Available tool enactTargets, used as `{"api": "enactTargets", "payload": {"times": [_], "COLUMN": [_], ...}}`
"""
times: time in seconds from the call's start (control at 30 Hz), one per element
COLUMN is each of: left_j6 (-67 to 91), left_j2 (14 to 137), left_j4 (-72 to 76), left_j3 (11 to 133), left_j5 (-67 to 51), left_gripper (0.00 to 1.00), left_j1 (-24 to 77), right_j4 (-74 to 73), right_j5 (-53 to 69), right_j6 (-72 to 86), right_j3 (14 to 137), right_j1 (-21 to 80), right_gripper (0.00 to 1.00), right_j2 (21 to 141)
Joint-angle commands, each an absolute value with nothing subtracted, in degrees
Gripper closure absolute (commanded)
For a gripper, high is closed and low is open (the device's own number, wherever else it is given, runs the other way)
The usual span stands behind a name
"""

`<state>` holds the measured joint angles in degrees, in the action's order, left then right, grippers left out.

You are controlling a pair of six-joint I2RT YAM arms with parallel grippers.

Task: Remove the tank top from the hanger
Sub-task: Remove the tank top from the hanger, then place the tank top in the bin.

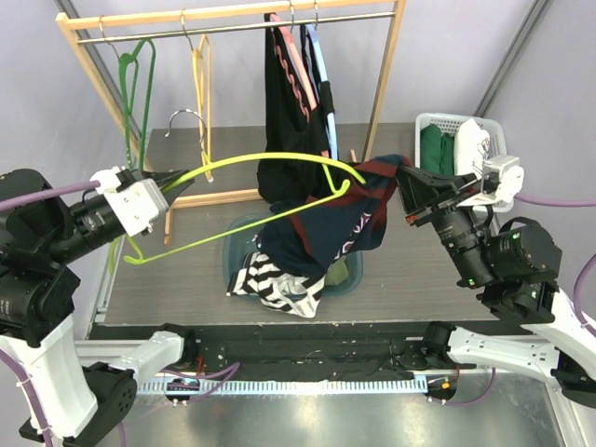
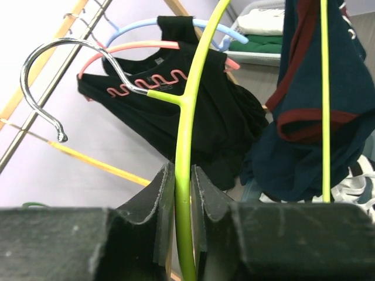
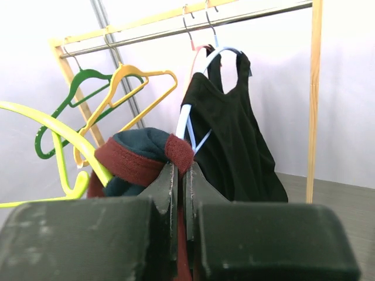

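Note:
A lime-green hanger (image 1: 270, 160) with a chrome hook (image 2: 47, 64) is held out over the table. My left gripper (image 1: 177, 183) is shut on its arm (image 2: 184, 193). A navy tank top with dark red trim (image 1: 345, 219) hangs from the hanger's right end, one strap still round it. My right gripper (image 1: 402, 182) is shut on the top's red-trimmed edge (image 3: 176, 153), pulling it to the right. In the left wrist view the tank top (image 2: 316, 117) hangs at the right.
A wooden clothes rack (image 1: 233, 19) stands at the back with green (image 1: 135, 84) and yellow (image 1: 202, 74) hangers and black tank tops (image 1: 293, 121). A teal basin (image 1: 244, 244) with striped clothing (image 1: 275, 284) sits below. A white basket (image 1: 447, 140) of clothes is at the right.

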<state>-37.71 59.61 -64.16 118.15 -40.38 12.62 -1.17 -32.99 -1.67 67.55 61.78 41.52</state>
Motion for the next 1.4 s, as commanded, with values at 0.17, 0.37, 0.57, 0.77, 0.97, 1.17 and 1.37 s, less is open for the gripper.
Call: {"api": "enactTargets", "payload": {"times": [0.17, 0.37, 0.57, 0.77, 0.97, 1.17, 1.37], "left_j6": [-34.28, -18.12, -19.19, -13.71, -14.5, -14.85, -15.38], "left_j2": [58.62, 58.1, 58.45, 56.43, 53.27, 52.47, 52.03], "left_j4": [-57.12, -47.12, -48.71, -40.87, -39.38, -39.2, -38.5], "left_j3": [122.77, 125.59, 126.92, 120.95, 116.46, 115.31, 115.05], "left_j5": [-25.75, -21.28, -22.53, -14.59, -13.1, -12.39, -10.2], "left_gripper": [0.92, 0.99, 0.93, 0.98, 0.98, 0.99, 1.0], "left_j1": [12.48, 12.48, 12.31, 11.69, 11.43, 11.34, 11.43], "right_j4": [-4.57, -5.54, -4.14, -3.0, -2.37, -3.25, -3.69], "right_j5": [-36.92, -32.18, -29.98, -12.06, -3.52, -3.43, -4.13], "right_j6": [2.1, 4.39, 2.55, 1.84, 2.55, 1.41, 0.26], "right_j3": [65.66, 66.18, 73.64, 91.21, 103.44, 107.05, 112.05], "right_j1": [61.79, 61.61, 61.17, 61.26, 61.17, 61.26, 61.26], "right_gripper": [0.99, 0.99, 0.99, 0.99, 0.99, 0.99, 0.99], "right_j2": [46.4, 51.32, 52.12, 58.09, 63.45, 68.46, 72.5]}}
